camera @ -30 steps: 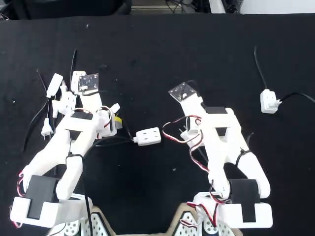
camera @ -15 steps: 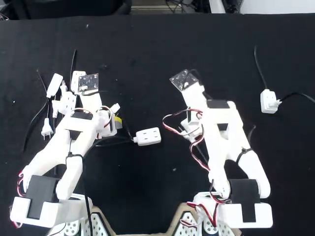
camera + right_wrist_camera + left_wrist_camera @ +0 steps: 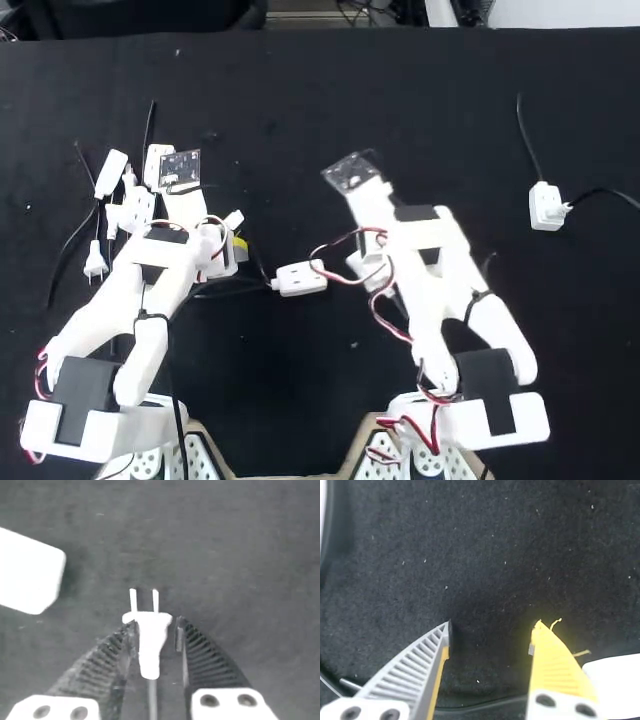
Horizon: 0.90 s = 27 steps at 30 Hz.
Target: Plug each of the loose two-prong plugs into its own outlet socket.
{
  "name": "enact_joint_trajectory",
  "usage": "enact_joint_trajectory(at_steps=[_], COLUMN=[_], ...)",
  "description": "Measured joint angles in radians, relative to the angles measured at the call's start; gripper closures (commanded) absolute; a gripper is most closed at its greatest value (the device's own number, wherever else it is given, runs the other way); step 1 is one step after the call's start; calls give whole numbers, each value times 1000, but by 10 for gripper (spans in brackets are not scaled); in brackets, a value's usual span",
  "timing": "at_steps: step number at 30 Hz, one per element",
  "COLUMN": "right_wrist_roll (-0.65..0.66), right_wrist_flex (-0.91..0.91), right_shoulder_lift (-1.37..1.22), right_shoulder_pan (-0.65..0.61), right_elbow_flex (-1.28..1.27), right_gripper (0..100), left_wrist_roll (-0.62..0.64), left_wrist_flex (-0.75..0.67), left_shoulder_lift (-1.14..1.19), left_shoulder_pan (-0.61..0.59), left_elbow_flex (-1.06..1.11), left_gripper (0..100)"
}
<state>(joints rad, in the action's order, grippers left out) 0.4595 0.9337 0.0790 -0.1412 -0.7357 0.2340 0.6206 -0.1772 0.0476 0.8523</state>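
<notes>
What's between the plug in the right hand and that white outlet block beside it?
Only bare black cloth. The right wrist view shows nothing lying between the plug and the outlet block.

White left arm [image 3: 125, 300] and right arm [image 3: 432, 275] carry black servos [image 3: 85, 385], red cables [image 3: 330, 250], ribbed claw fingers [image 3: 107, 660].

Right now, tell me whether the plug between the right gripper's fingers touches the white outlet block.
Apart. The right wrist view shows a plain strip of black table between the prongs of the plug and the white outlet block.
</notes>
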Motion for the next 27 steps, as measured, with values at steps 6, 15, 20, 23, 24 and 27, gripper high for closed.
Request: enact_joint_trajectory(at_steps=[6, 15, 20, 23, 24, 27], right_wrist_roll=[-2, -6, -3, -6, -6, -6], right_wrist_flex=[6, 6, 23, 21, 14, -20], right_shoulder_lift=[-14, -14, 64, 89, 92, 94], right_shoulder_pan=[-14, -12, -2, 18, 21, 25], right_elbow_flex=[-2, -34, -52, -58, -72, -118], right_gripper=[874, 987, 983, 982, 982, 982], left_wrist_roll=[0, 0, 0, 0, 0, 0], left_wrist_flex=[0, 0, 0, 0, 0, 0], left_shoulder_lift=[0, 0, 0, 0, 0, 0], left_shoulder_pan=[0, 0, 0, 0, 0, 0], left_elbow_flex=[0, 0, 0, 0, 0, 0], left_gripper=[744, 744, 744, 744, 744, 744])
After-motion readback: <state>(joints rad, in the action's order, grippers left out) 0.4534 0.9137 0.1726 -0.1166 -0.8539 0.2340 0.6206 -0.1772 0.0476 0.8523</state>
